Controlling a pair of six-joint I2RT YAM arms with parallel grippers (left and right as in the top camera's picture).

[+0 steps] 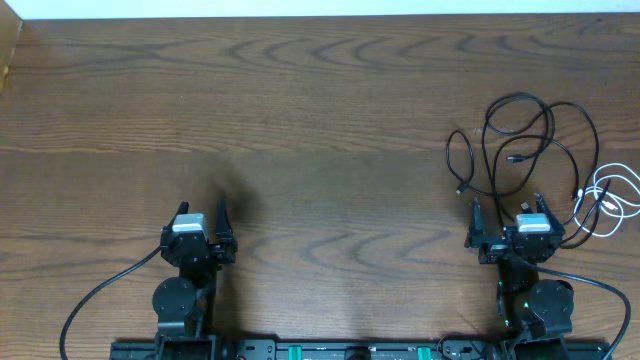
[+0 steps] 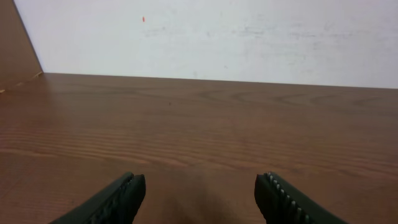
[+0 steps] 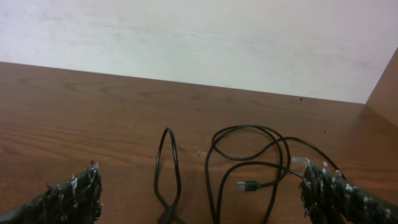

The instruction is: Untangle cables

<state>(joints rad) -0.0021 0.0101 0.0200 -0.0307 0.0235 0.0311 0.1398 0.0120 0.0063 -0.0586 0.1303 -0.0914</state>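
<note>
Cables [image 1: 522, 140]: black tangle, white cord [image 1: 610, 196], lay right on bench [image 1: 300, 100], just ahead of right tool [image 1: 507, 212], fully open, empty. Left tool [image 1: 202, 213] half open, empty. Risk: grabbing crossed strands would tighten knots.

1. Several thin, flexible black cords [image 1: 548, 120] lie flat on the right side of the table in wide, overlapping loops, tangled together.
2. A narrow black loop [image 3: 166, 130] stretches near-to-far at the tangle's left edge.
3. A small black plug end [image 3: 242, 185] rests inside the large loops.
4. A thin white cord [image 1: 612, 192] lies coiled at the far right, overlapping the black cords' right side.
</note>
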